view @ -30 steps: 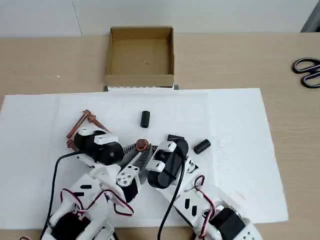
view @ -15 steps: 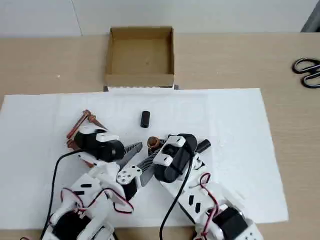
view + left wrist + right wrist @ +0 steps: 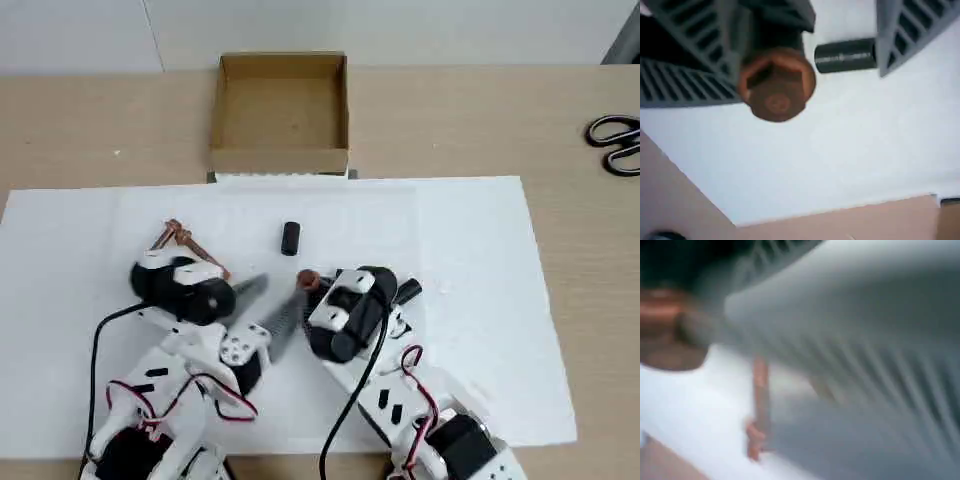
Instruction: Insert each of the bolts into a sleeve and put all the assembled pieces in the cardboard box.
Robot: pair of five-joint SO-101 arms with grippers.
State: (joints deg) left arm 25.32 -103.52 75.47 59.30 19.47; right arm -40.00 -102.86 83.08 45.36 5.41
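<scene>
Your right tool (image 3: pixel 305 290) clenches the bolt (image 3: pixel 307 280); the sleeve (image 3: pixel 291 238) lies just beyond, long axis toward the cardboard box (image 3: pixel 280 160); your left tool (image 3: pixel 272 298) gapes.

The high view looks down on the white sheet (image 3: pixel 470 260) from well above; the left wrist view sits close over it, facing its edge; the right wrist view hangs even closer; all share the white sheet and the bolt (image 3: pixel 306 280).
</scene>
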